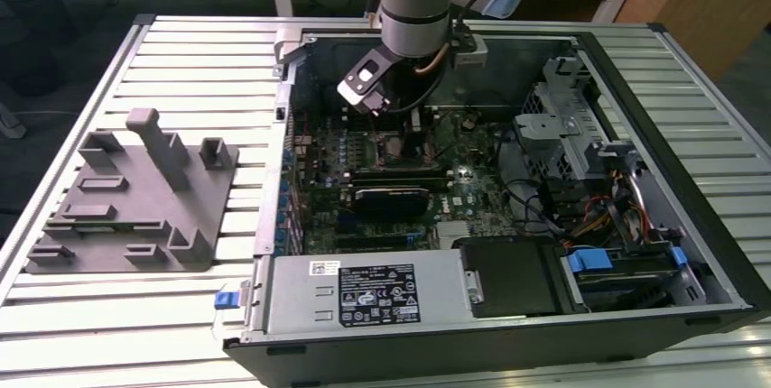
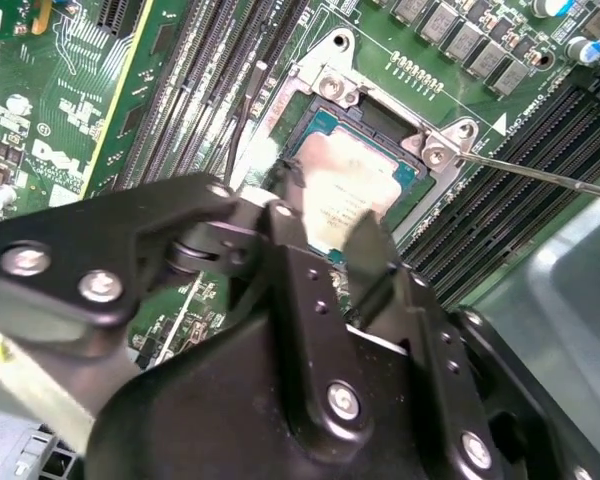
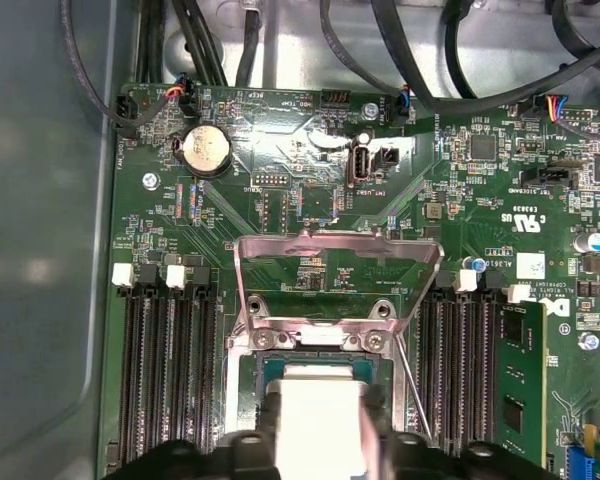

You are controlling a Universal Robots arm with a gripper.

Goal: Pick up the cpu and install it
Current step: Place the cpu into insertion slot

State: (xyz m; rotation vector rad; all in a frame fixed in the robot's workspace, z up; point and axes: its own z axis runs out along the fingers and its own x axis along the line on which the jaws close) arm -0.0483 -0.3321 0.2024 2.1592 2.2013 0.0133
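Observation:
The cpu (image 3: 321, 400) is a flat square chip with a pale silver top. It sits level in the open socket (image 3: 248, 372) on the green motherboard, with a teal rim showing around it (image 2: 355, 180). My gripper (image 3: 322, 440) is directly over it, one black finger at each of two opposite edges, closing on the chip. In the second wrist view the fingertips cover only a little of the chip's near edges. In the exterior view the gripper (image 1: 383, 106) reaches down into the open computer case (image 1: 674, 162) near its far wall.
The socket's metal load plate (image 3: 335, 275) stands raised behind the chip, and its thin lever (image 2: 540, 172) juts out sideways. Memory slots flank the socket, with one stick (image 3: 520, 380) seated. A grey box with a white label (image 1: 361, 293) fills the case's near side. A grey fixture (image 1: 133, 198) lies at the exterior view's left.

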